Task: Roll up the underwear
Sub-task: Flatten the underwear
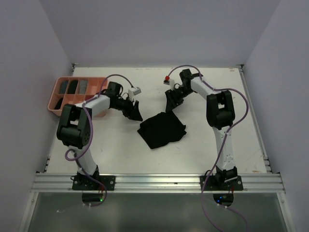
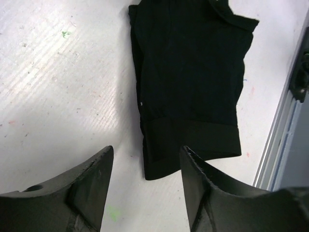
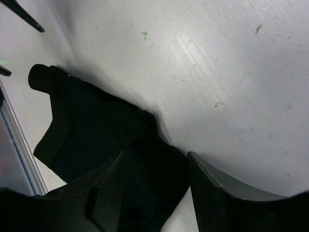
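Underwear [image 1: 161, 130] is lying flat on the table [image 1: 217, 145]. Left gripper [image 1: 135, 112] and right gripper [image 1: 170, 104] are hovering by its far edge, spread and empty. Advise pinching both corners together, then rolling evenly and tightly.

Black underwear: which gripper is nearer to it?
Right, it seems. The right gripper hangs over the black underwear's far corner; the left gripper stands just off its left corner.
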Tool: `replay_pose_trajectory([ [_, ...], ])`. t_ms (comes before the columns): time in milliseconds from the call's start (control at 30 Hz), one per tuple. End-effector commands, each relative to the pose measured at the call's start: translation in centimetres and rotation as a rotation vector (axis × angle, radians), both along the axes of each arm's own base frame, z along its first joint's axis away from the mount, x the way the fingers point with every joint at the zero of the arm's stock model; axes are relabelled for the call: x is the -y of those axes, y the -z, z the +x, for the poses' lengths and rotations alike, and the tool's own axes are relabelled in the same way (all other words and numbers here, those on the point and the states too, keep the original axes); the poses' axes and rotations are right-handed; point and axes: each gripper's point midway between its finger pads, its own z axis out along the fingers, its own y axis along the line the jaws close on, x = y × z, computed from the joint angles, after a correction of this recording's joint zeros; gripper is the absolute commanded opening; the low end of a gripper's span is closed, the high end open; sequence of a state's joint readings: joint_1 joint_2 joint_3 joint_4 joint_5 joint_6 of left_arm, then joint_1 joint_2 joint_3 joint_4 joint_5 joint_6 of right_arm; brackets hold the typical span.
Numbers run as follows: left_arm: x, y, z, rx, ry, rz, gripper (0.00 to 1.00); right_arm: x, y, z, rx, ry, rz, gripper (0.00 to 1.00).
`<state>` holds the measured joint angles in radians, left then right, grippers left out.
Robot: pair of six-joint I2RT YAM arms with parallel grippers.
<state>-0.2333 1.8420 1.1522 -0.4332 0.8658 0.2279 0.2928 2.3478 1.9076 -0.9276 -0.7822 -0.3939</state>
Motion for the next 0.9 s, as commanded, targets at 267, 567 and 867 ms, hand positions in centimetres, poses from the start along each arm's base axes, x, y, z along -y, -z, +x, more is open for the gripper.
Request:
replay_pose_trajectory([
  [267, 1.3, 0.4, -0.4, -0.075, 0.053, -0.087, 0.65, -0.6, -1.0, -0.8, -0.028, -0.060, 0.054, 0.47],
  [567, 2.7, 1.0, -1.5, -0.041, 0.108, -0.024, 0.40, -0.8, -2.1, -0.7, -0.007, -0.063, 0.074, 0.21],
  [867, 2.2, -0.4, 0.7, 0.066, 0.059, 0.040, 0.04, -0.9, -5.3, -1.1, 0.042, -0.074, 0.118, 0.00],
])
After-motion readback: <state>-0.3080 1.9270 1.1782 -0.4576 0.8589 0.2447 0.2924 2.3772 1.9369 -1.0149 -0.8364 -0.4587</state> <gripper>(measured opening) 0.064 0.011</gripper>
